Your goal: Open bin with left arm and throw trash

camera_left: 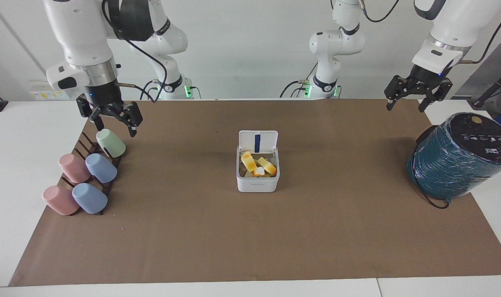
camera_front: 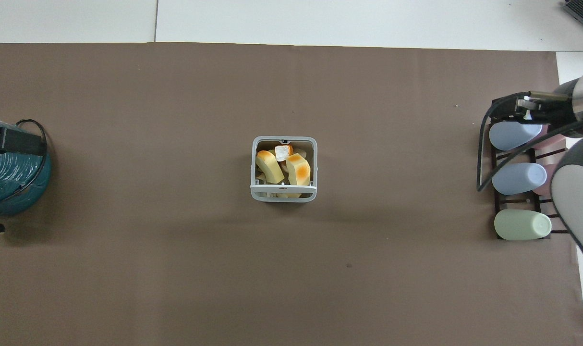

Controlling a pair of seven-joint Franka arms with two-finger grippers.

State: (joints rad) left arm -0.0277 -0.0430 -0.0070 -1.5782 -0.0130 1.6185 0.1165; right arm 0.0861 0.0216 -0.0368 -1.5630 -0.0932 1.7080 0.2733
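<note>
White arms (camera_left: 81, 37), dark joints, black cables, black tools (camera_left: 418, 94).

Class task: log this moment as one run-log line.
bin: lid open | trash: inside | right gripper: open, over cup rack | left gripper: open, waiting
</note>
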